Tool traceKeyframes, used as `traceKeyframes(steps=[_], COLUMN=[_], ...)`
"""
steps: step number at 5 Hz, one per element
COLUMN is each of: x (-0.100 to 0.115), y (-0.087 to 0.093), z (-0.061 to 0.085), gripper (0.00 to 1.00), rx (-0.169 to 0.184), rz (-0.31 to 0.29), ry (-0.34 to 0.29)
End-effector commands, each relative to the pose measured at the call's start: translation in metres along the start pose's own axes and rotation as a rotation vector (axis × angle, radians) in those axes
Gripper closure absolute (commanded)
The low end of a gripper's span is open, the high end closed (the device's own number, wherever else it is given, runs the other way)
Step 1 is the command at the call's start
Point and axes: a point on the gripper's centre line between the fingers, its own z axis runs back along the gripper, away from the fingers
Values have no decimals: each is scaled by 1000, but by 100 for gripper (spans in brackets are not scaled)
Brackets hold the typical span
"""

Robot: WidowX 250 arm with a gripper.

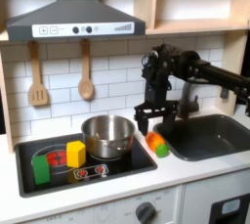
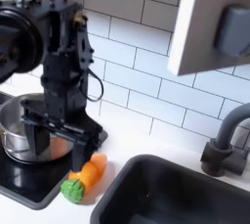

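Observation:
My black gripper (image 1: 151, 121) hangs open just above the counter, between the steel pot (image 1: 107, 135) and the sink (image 1: 210, 135). A toy carrot (image 1: 156, 145), orange with a green top, lies on the white counter directly below and slightly in front of the fingers. In the second exterior view the gripper (image 2: 59, 145) has its two fingers spread wide with nothing between them. There the carrot (image 2: 86, 177) lies just to the second exterior view's right of the lower finger, and the pot (image 2: 14, 135) stands behind the gripper on the left.
A black stovetop (image 1: 117, 169) carries the pot, a green block (image 1: 41, 167) and a yellow block (image 1: 75, 153). A wooden spatula (image 1: 37, 76) and spoon (image 1: 86, 71) hang on the tiled wall. The faucet (image 2: 225, 142) stands at the sink's back.

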Motion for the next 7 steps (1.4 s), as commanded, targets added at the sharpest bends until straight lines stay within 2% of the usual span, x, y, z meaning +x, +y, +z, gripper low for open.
traceKeyframes(steps=[1, 2, 4, 5, 6, 7], x=[22, 22, 25, 28, 33, 36], y=[24, 31, 44, 50, 57, 64], z=[16, 21, 9, -1, -4, -9], gripper=[0, 0, 0, 0, 0, 0], rx=[1, 9, 41, 43, 53, 48], rz=[65, 79, 87, 112, 140, 169], ry=[-20, -15, -2, 13, 14, 35])
